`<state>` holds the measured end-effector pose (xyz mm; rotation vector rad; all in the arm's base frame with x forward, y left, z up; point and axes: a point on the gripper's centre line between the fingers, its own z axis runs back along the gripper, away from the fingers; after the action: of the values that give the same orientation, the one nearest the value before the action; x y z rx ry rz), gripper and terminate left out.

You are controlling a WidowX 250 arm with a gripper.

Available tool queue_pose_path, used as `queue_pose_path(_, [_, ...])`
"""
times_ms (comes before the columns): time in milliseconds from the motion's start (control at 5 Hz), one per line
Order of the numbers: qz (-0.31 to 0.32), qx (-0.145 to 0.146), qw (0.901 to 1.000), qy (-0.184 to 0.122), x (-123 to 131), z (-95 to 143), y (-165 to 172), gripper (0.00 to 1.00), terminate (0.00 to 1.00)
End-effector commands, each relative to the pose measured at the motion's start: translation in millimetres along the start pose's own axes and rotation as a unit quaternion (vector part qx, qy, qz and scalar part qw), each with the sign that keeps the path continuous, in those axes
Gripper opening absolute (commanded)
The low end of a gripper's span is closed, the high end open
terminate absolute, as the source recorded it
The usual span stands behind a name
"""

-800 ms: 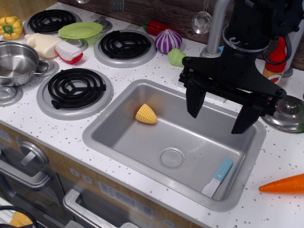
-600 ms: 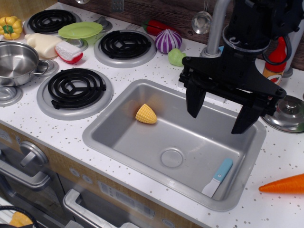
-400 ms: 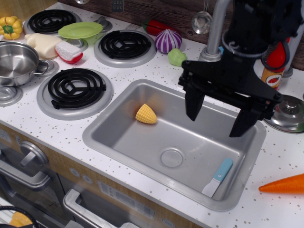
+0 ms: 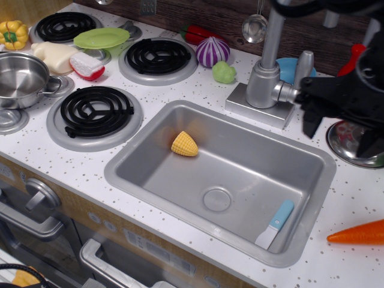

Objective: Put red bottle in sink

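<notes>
Swung right off the sink (image 4: 150, 129), my gripper (image 4: 341, 132) hangs with fingers apart before the mostly hidden red bottle (image 4: 354, 57).

Single fixed view, raised, in front of toy kitchen, angled down and slightly leftward across tabletop (image 4: 180, 90). Mid-close range. Sink (image 4: 150, 144) fills centre; burners (image 4: 94, 111) run to upper left; wooden back wall (image 4: 228, 18) along top edge. Cabinet front (image 4: 72, 234) cropped lower left. End effector (image 4: 341, 131) enters at right edge, partly cut off. No second view.
</notes>
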<state>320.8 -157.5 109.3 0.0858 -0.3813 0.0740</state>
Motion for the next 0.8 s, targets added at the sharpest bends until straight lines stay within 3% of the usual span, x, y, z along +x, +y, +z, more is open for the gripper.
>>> queue_pose_path(0, [-0.022,-0.029,0.9993,0.003,49,18,-2,1.00,0.00])
queue_pose_path(200, [-0.040,-0.044,0.9982,-0.007,79,11,-1,1.00,0.00])
queue_pose_path(600, [-0.080,-0.041,0.9944,-0.055,115,-12,6,1.00,0.00])
